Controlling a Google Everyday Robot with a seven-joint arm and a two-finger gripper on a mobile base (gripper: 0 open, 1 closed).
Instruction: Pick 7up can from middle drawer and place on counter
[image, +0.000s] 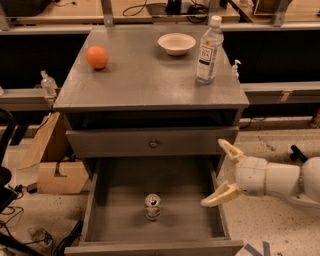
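- 7up can (152, 206) stands upright on the floor of the pulled-out middle drawer (117, 200). Its long axis is vertical, with the silver top and tab facing up.
- Gripper (211, 173) is right of the can and a bit further up the picture, about over the drawer's right wall. It is well apart from the can.
- Its fingers are spread wide with nothing between them, and the gap faces left toward the can.
- Only one arm, so no choice of side. The next move looks like a reach left and down until the fingers bracket the can's body.
- In the way: the low right wall lies between can and gripper. The shut drawer front with knob (154, 143) sits behind and above the can, so headroom may be tight.
- Nothing else shows on the drawer floor around the can.
- Counter (145, 82) is above and behind the can. It holds an orange (97, 57) up-left of the can, a bowl (176, 43) further back, and a bottle (209, 50) up-right. The front middle is bare grey, a likely place spot.
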